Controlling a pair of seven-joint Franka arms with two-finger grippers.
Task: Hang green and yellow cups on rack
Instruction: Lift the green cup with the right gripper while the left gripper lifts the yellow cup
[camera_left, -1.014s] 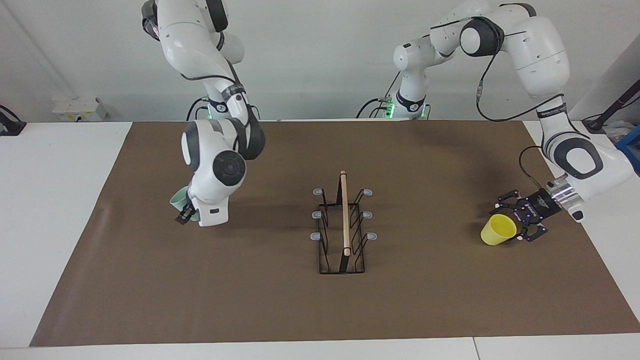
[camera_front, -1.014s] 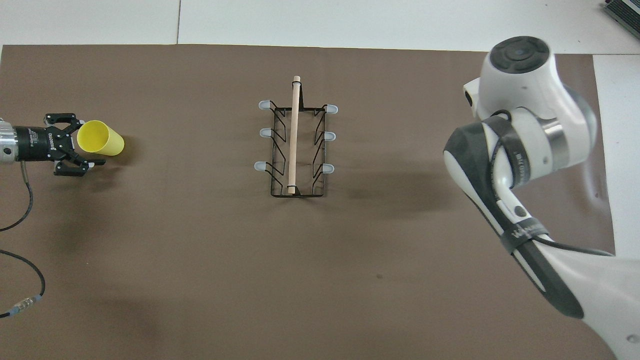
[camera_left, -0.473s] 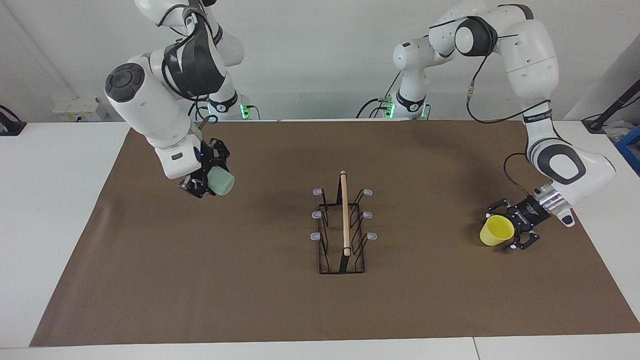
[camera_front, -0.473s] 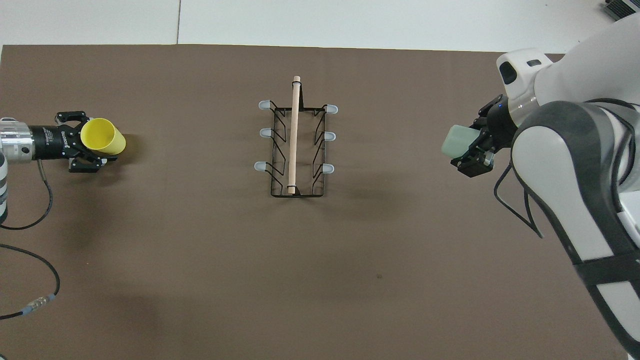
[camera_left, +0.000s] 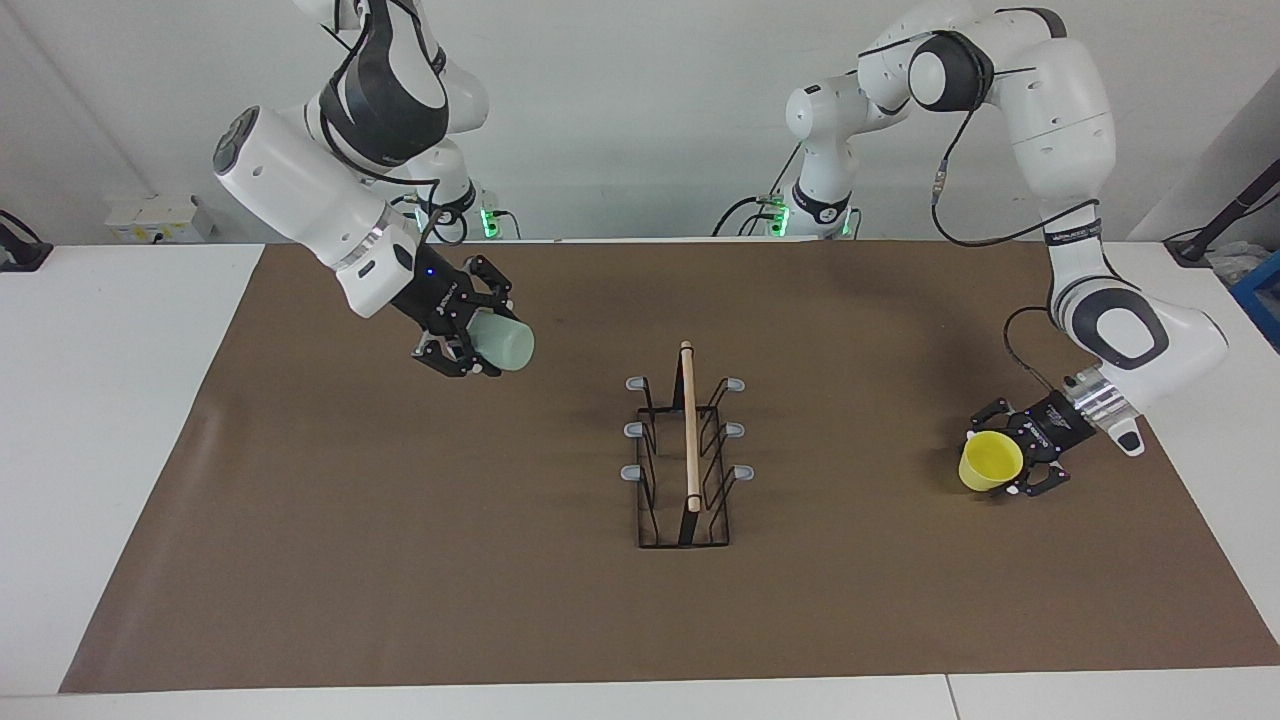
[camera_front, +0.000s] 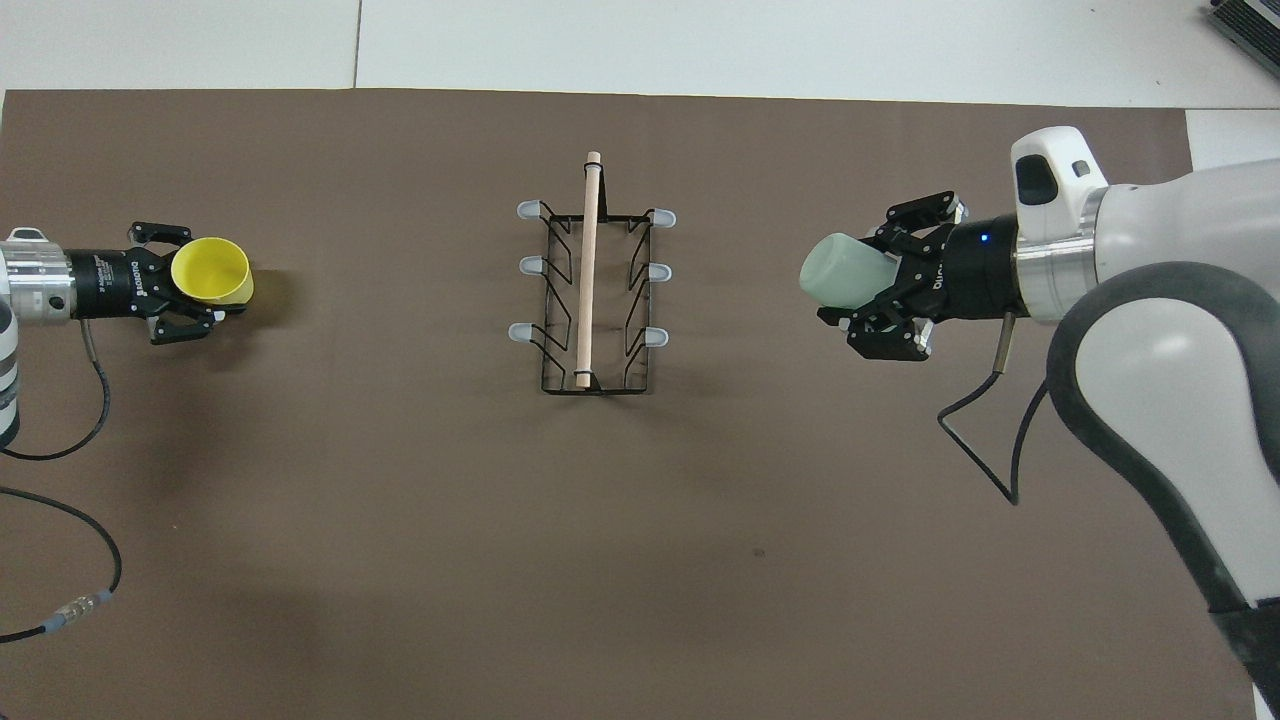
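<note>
Cups were between the fingers of both pincers, neither yet on the rack. That black wire rack stood upright in the middle of the brown mat that covered most of the desk, its light wooden rod handle running along the top, pointing toward and away from the robots, with three grey-tipped prongs sticking out on each side. All six prongs were bare.

The right pincer was raised over the mat toward the right arm's end of the desk, clamped on the green cup. The cup lay on its side in the grip, its closed base pointing toward the rack, well apart from it.

The left pincer hung low over the mat toward the left arm's end of the desk, closing on the yellow cup. Its fingers straddled the cup, which was tilted so that its open mouth showed in both views. Whether the yellow cup touched the mat could not be told; a shadow lay just beside it. It too was well apart from the rack, which stood between the two cups.
</note>
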